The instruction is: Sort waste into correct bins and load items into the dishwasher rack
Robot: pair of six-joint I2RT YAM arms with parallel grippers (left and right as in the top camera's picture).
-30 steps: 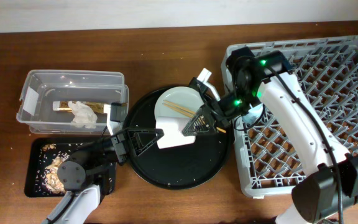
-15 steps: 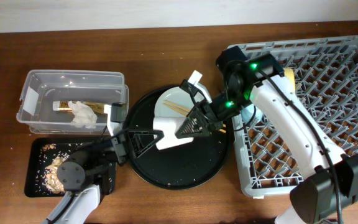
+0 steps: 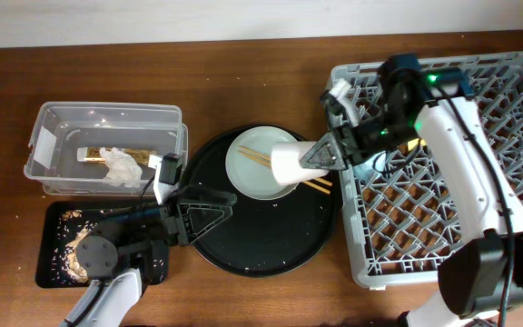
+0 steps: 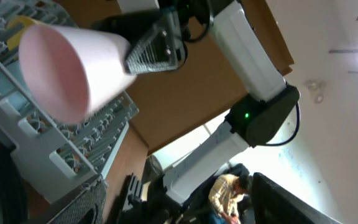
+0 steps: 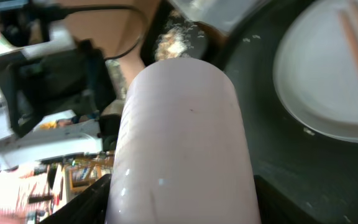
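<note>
My right gripper [image 3: 320, 156] is shut on the pink cup [image 3: 287, 164], holding it on its side above the white plate [image 3: 254, 163], its mouth facing left. In the right wrist view the pink cup [image 5: 179, 137] fills the space between the fingers. Two wooden chopsticks [image 3: 309, 182] lie across the plate's right edge. My left gripper [image 3: 209, 216] is open with nothing in it, high over the round black tray [image 3: 261, 245]. The dishwasher rack [image 3: 461, 218] stands on the right. The clear tub [image 3: 107, 123] holds the napkin [image 3: 121, 167] and the wrapper [image 3: 93, 154]. Food scraps [image 3: 83, 249] lie in the small black tray [image 3: 57, 218].
The right arm [image 3: 461, 154] reaches over the rack's left half and hides part of it. The left wrist view looks up at the pink cup [image 4: 67, 68] and the rack's edge [image 4: 55, 143].
The left gripper opened and let go of the pink cup. The right gripper shut on the cup and carried it to the right, over the plate.
</note>
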